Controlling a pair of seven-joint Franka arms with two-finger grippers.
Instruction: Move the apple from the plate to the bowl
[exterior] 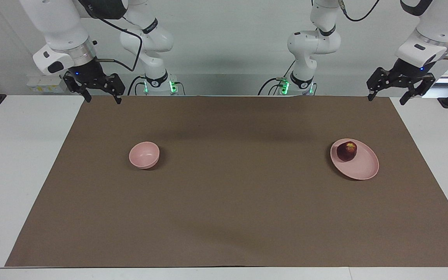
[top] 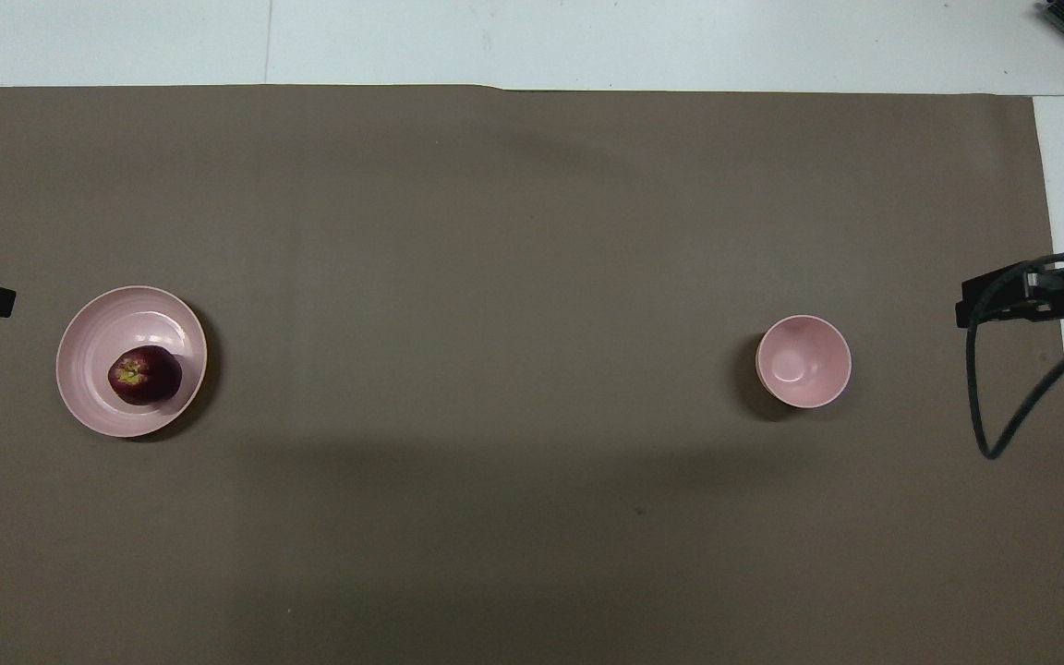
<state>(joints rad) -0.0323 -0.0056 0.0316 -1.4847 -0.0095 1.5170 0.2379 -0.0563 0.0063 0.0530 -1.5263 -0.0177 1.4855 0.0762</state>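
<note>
The dark red apple lies on the flat pink plate toward the left arm's end of the table; both also show in the overhead view, the apple on the plate. The small deep pink bowl stands empty toward the right arm's end and shows in the overhead view too. My left gripper hangs open and empty over the mat's left end in the overhead view, apart from the plate. My right gripper hangs open and empty over the mat's right end in the overhead view, apart from the bowl.
A brown mat covers most of the white table. A black cable loops from the right arm over the mat's edge. The robot bases stand at the table's far edge in the facing view.
</note>
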